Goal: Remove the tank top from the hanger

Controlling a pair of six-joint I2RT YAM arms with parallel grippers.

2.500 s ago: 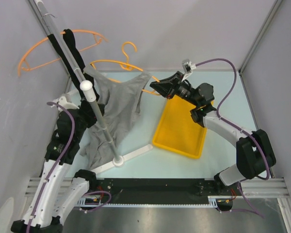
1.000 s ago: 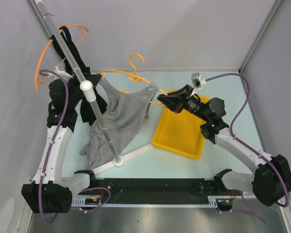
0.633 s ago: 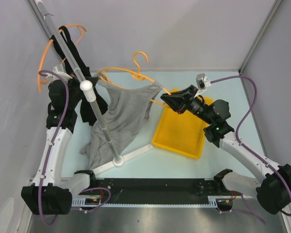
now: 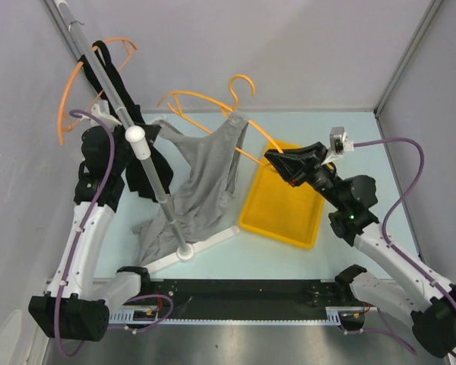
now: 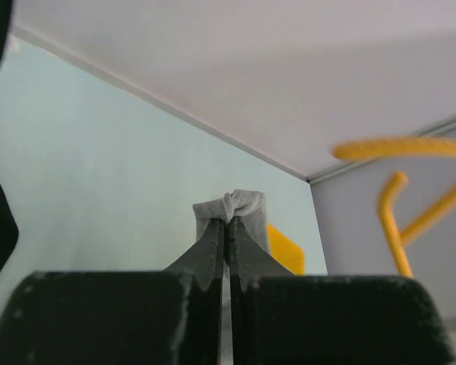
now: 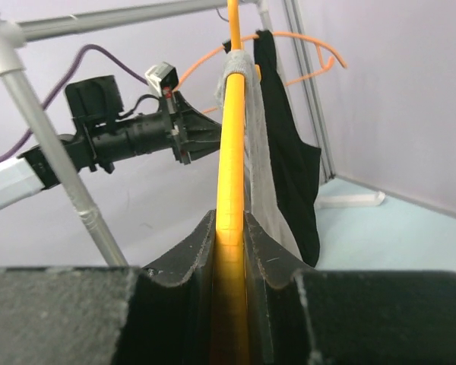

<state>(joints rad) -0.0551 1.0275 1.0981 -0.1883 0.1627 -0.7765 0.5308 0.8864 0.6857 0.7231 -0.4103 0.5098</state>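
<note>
Tank top [image 4: 201, 171] pinched at one edge by the left claw [image 5: 226, 222], right claw [image 6: 229, 222] clamped on the hanger [image 6: 229, 137]

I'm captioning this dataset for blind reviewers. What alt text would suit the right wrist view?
The right gripper is clamped on an orange hanger running away from the camera, with the grey tank top draped over it. A black garment hangs behind; the left gripper reaches toward the hanger.

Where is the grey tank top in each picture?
Top camera: tank top hangs mid-picture from the hanger.
Left wrist: a grey fold, centre, pinched in the left gripper.
Right wrist: grey strip draped over the hanger, upper middle.
Shared landmark: the orange hanger.
</note>
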